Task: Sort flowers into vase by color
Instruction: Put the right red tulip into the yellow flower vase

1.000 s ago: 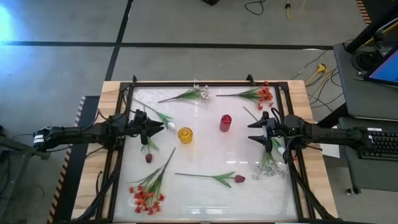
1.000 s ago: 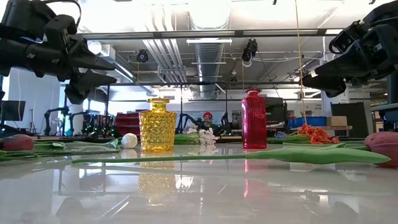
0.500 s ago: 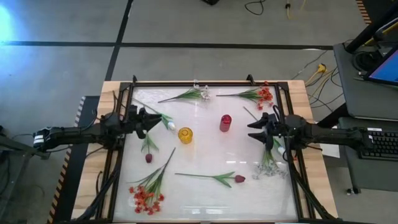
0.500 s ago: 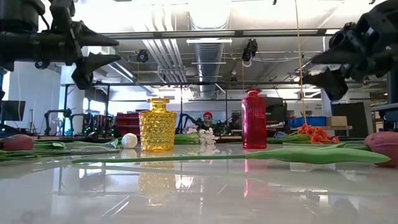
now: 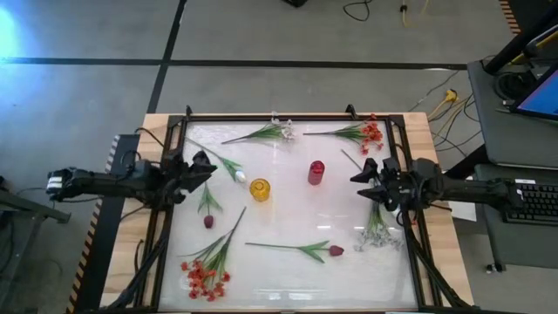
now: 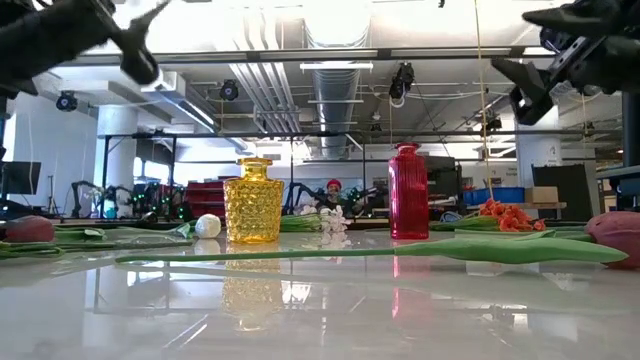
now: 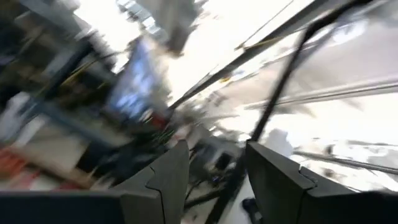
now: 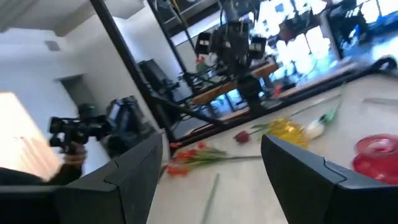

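One camera hangs high over me and looks straight down on the whole table (image 5: 288, 205) and both my arms. A second sits at table-top level, close to the surface, facing across it into the room behind. It shares the yellow vase (image 6: 252, 200) and red vase (image 6: 407, 191) with the overhead one. My left wrist camera looks past my own fingers (image 7: 165, 180) up into the room. My right wrist camera faces across the table and sees both vases.

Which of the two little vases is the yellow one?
The yellow vase is the one nearer the left gripper. The other vase is red and stands closer to the right gripper.
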You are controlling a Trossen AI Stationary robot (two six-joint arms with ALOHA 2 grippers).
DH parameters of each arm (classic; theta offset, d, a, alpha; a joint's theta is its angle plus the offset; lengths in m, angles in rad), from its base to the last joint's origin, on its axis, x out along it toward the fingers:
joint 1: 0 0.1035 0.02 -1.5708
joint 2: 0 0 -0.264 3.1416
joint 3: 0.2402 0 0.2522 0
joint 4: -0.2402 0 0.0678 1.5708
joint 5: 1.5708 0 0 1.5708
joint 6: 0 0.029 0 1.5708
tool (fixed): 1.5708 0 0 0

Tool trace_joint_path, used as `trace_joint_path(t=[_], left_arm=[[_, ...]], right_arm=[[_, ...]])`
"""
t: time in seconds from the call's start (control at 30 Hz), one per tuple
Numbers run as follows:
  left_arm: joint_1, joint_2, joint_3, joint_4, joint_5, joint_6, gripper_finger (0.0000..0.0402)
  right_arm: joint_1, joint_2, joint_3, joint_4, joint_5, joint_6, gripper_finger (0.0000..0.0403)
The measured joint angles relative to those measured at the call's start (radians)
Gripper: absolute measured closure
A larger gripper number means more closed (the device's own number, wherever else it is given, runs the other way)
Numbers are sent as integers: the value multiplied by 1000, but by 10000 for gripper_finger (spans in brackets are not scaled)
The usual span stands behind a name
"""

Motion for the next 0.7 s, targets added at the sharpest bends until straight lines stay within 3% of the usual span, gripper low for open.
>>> trace_joint_path(t=[0.1,0.27,0.6,0.7], left_arm=[[-55,49,0,101,-12,54,254],[-73,94,0,90,-19,69,254],[-73,149,0,-39,-47,-77,254],[-73,160,0,-92,-47,-108,254]], right_arm=[[7,23,31,-6,-53,16,138],[47,93,148,-45,-120,30,138],[66,313,489,-728,-112,29,138],[65,367,538,-841,-92,32,138]])
